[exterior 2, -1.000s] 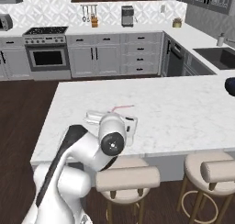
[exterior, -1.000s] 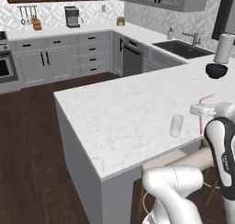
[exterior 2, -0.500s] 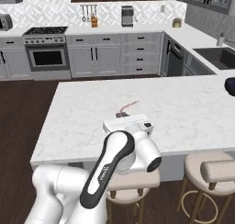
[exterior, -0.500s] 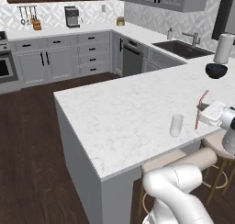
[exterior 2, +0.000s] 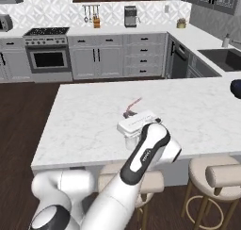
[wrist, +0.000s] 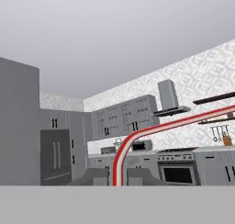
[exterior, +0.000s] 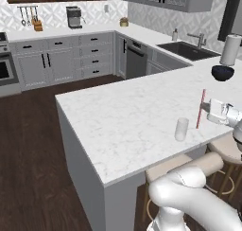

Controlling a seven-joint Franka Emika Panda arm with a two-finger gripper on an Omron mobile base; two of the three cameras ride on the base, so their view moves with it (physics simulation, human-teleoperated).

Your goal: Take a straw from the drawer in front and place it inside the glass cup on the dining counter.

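The thin pink-red straw (exterior: 202, 108) stands upright over the near right part of the marble dining counter (exterior: 123, 111), with my gripper (exterior: 206, 115) shut near its middle. The small whitish glass cup (exterior: 181, 129) stands on the counter just left of the straw and apart from it. In the right base view the straw (exterior 2: 134, 103) sticks up and back from my hand (exterior 2: 138, 121) above the counter (exterior 2: 84, 111). In the hand view the straw (wrist: 120, 161) rises between the finger tips and bends off to the right. The drawer is out of view.
A dark blue bowl (exterior: 222, 73) and a white paper-towel roll (exterior: 230, 49) stand at the counter's far right end. Round stools (exterior: 230, 152) (exterior 2: 220, 176) sit under the near edge. Beyond the counter lie dark floor, grey cabinets and a sink (exterior: 189, 50).
My hand has shifted slightly to the right of the cup and turned, bringing the straw from a slant to upright. The elbow has swung aside. The cup has not moved.
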